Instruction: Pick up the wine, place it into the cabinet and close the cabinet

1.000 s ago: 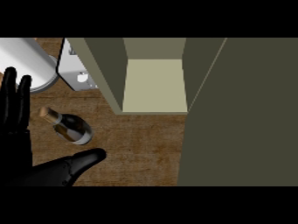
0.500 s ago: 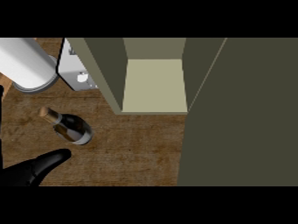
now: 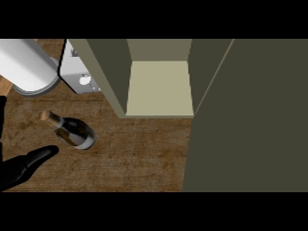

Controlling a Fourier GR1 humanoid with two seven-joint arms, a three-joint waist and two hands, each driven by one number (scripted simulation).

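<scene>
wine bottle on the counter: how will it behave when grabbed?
The wine bottle stands upright, tall and narrow at the neck, so a sideways nudge may tip it. Its round body would then likely roll. It looks like glossy glass: probably stiff, slippery, breakable.

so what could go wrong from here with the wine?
1. The wine bottle stands upright on the counter; the open hand closing in from the left edge could tip it instead of wrapping it.
2. The cabinet opening is narrow, so the bottle might clip a side wall going in.
3. The open door sits to the right, a long swing to close.
</scene>
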